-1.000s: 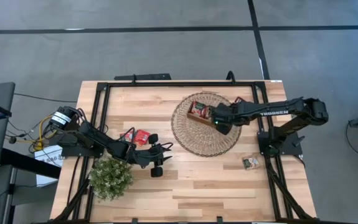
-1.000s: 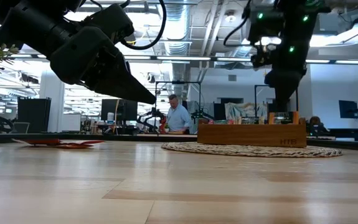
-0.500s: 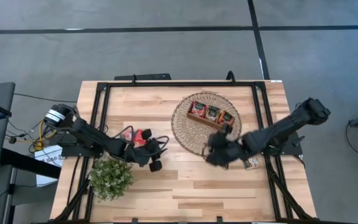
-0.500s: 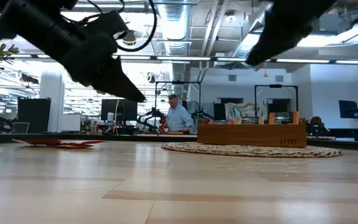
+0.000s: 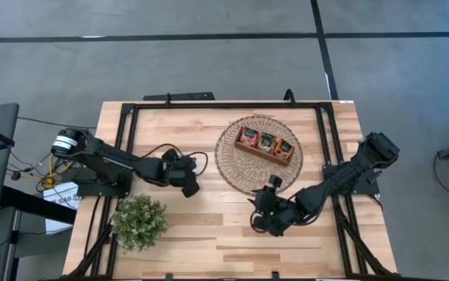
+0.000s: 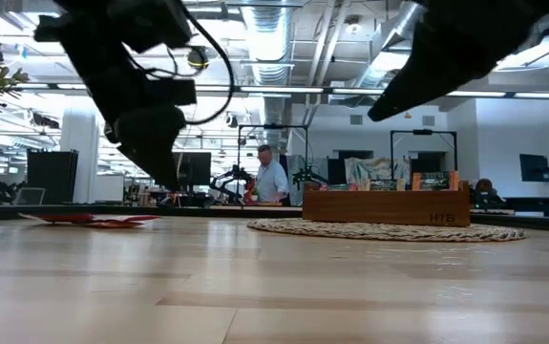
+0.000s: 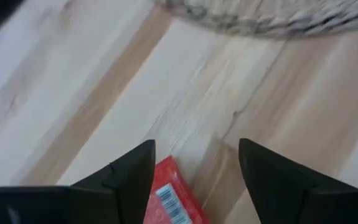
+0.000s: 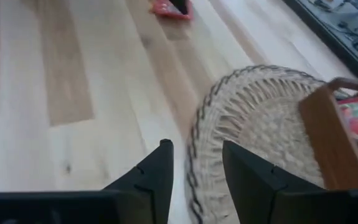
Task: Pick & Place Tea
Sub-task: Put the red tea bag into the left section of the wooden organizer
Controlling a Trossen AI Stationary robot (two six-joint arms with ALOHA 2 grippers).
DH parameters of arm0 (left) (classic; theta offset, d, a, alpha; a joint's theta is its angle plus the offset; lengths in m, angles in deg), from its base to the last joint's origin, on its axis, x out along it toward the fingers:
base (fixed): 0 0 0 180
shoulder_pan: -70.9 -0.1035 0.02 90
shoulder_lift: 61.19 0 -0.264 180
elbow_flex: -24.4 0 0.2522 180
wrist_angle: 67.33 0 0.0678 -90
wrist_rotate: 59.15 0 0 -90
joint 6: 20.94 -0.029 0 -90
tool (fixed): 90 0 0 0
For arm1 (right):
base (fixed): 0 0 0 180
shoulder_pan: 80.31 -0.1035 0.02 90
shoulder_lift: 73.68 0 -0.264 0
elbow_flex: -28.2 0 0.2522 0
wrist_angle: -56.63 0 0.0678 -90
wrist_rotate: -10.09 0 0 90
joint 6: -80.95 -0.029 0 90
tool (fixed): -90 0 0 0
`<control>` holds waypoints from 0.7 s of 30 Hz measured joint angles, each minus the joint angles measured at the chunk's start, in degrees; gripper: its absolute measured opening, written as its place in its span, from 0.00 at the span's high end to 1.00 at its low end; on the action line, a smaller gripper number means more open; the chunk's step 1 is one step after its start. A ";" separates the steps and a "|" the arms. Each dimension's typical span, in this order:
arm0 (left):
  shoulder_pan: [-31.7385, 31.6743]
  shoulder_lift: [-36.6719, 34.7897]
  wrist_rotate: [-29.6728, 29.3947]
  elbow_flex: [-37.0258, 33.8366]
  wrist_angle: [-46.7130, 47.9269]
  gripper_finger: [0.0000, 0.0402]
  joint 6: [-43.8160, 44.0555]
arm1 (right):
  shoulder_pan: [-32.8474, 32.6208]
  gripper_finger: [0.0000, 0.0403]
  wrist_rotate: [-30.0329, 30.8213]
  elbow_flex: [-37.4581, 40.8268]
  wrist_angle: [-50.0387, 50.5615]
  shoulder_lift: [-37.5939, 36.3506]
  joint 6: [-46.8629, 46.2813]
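A red tea sachet (image 7: 169,199) lies flat on the table, just below and between the spread fingers of my left gripper (image 7: 194,148). That gripper is open and slants down over the table's left half (image 5: 188,178); I cannot tell whether it touches the sachet. In the low view, red sachets (image 6: 93,222) lie flat on the table. More tea sachets (image 5: 265,142) sit in the wooden tray (image 5: 248,146). My right gripper (image 5: 257,217) hovers open above bare table near the mat's near rim, with nothing between its fingers (image 8: 197,146).
The tray stands on a round woven mat (image 5: 236,172) at the far middle of the table. A bushy potted plant (image 5: 140,222) stands at the near left, close to my left arm. Bare table lies along the near edge.
My right gripper has swung from above the tray toward the table's near edge, past the mat's rim. My left gripper has gone toward the far edge, over the red sachets, and tipped downward.
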 joint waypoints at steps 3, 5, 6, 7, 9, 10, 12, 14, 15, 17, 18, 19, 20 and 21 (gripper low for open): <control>-0.48 5.13 0.46 3.50 2.99 0.43 0.29 | 1.36 0.69 -0.86 -0.20 -0.44 0.43 -0.46; -0.60 8.76 0.50 5.48 4.96 0.43 0.29 | 1.74 0.69 -2.16 -0.01 -0.05 0.19 -0.44; -0.62 10.37 0.03 6.49 6.56 0.43 0.40 | 1.74 0.69 -2.67 -0.16 -0.45 0.11 -0.48; -0.62 11.89 -0.92 7.61 8.48 0.43 0.77 | 1.71 0.70 -2.72 -0.19 -0.36 0.05 -0.46; -0.60 14.62 -3.64 9.78 11.68 0.43 1.66 | 1.48 0.70 -2.83 -0.14 -0.15 0.04 -0.42; -0.60 15.74 -4.25 10.61 12.96 0.43 2.09 | 1.44 0.70 -2.90 -0.14 -0.17 0.04 -0.40; -0.60 17.68 -4.42 11.86 14.82 0.43 2.53 | 1.45 0.70 -2.98 -0.14 -0.12 0.04 -0.44; -0.60 19.22 -4.61 12.65 16.72 0.43 2.77 | 1.46 0.70 -3.17 -0.14 -0.14 0.04 -0.44; -0.56 19.58 -4.84 12.75 17.60 0.43 3.02 | 1.46 0.70 -3.18 -0.14 -0.14 0.04 -0.46; -0.44 20.20 -5.17 12.94 19.10 0.43 4.27 | 1.46 0.70 -3.36 -0.14 -0.14 0.04 -0.46; -0.43 20.22 -5.10 12.92 19.74 0.44 5.04 | 1.46 0.70 -3.59 -0.14 -0.16 0.04 -0.45; -0.46 20.22 -4.74 12.92 20.20 0.44 5.68 | 1.47 0.70 -3.91 -0.14 -0.16 0.04 -0.46; -0.42 20.24 -4.38 12.92 20.48 0.46 6.23 | 1.50 0.70 -4.29 -0.14 -0.13 0.04 -0.45; -0.30 20.21 -4.06 12.90 20.71 0.47 6.54 | 1.50 0.70 -4.43 -0.14 -0.13 0.04 -0.46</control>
